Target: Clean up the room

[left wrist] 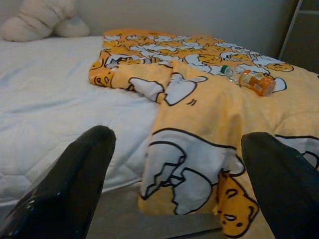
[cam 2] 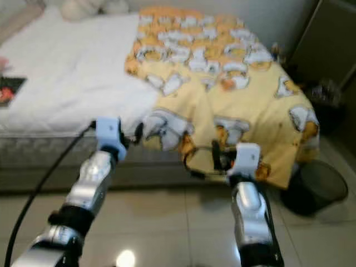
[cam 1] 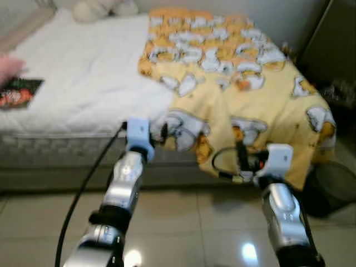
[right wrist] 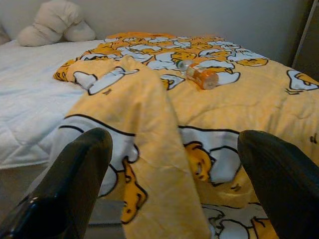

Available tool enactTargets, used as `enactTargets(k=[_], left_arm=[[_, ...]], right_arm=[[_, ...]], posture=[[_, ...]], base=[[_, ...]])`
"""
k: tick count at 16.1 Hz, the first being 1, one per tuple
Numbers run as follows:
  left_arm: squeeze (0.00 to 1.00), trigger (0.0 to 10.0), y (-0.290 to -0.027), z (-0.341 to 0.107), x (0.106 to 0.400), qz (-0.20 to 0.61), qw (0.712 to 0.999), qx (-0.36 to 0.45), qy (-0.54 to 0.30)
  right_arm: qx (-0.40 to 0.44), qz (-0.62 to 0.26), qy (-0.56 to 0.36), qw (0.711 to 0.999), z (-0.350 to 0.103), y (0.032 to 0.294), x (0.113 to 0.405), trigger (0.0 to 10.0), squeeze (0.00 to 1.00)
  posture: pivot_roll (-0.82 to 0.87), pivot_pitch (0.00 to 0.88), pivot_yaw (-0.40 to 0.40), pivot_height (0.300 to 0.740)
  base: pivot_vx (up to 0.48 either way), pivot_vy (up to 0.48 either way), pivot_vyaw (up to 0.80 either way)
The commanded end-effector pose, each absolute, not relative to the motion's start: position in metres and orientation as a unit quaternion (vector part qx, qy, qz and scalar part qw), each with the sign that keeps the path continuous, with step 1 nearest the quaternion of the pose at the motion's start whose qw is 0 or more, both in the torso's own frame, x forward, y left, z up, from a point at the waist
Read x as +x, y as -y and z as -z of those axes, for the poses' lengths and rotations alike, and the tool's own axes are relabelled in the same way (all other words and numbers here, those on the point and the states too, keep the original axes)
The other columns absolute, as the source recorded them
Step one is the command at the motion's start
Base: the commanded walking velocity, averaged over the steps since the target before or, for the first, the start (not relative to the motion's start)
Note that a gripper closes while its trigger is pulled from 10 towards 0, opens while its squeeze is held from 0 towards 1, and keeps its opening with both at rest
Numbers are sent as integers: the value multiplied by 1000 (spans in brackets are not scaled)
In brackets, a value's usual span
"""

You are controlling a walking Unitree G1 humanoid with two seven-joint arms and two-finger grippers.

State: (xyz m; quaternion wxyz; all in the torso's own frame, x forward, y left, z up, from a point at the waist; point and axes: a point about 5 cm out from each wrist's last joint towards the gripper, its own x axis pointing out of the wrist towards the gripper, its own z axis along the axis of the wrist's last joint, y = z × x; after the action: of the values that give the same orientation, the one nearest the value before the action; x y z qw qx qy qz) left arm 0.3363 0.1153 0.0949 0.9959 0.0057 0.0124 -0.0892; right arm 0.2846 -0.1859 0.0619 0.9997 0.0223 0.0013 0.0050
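A yellow cartoon-print blanket [cam 1: 239, 83] lies crumpled over the right half of a white bed [cam 1: 83, 67], and one corner hangs off the near edge. On the blanket rests a small orange bottle [left wrist: 255, 82], also seen from the right wrist [right wrist: 202, 77]. My left gripper [cam 1: 160, 133] is raised just in front of the hanging blanket corner, and its fingers [left wrist: 75, 179] are spread open and hold nothing. My right gripper [cam 1: 240, 156] hovers before the draped blanket further right. It is open too, with its fingers [right wrist: 75, 179] wide apart.
A dark book [cam 1: 19, 92] lies at the bed's left edge beside something pink [cam 1: 8, 68]. Cream pillows [cam 1: 97, 8] sit at the head. A dark bin [cam 1: 331, 186] stands on the tiled floor at the right, below a dark cabinet [cam 1: 334, 44].
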Motion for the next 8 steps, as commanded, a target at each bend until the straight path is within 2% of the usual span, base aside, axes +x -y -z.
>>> enactTargets(k=[1,2,3,4,5,8], left_arm=[[1000,10000,-102,-96,336,108,994,-1,-12],[1000,10000,-101,-98,336,112,994,-2,-3],[0,10000,-102,-104,335,108,994,7,29],[0,10000,-103,-105,335,112,993,34,28],[0,10000,-106,-102,337,105,994,14,12],[0,10000,-108,-104,343,85,995,-44,4]], right_arm=[[13,13,-8,1000,-59,197,282,10000,1000],[11,13,-9,1000,-58,197,282,10000,1000],[7,11,-18,1000,-56,197,282,10000,1000],[4,-5,-19,1000,-57,194,283,10000,949],[0,-4,-20,1000,-57,193,284,10000,0],[-5,1,-24,1000,-57,190,290,10000,0]], posture=[[-6,0,15,736],[-6,0,15,736],[-8,0,18,736],[-6,0,17,736],[-6,0,17,736],[-2,0,13,736]], base=[[0,-454,0],[0,-458,0],[0,0,0],[0,0,0],[394,-274,0],[469,0,0]])
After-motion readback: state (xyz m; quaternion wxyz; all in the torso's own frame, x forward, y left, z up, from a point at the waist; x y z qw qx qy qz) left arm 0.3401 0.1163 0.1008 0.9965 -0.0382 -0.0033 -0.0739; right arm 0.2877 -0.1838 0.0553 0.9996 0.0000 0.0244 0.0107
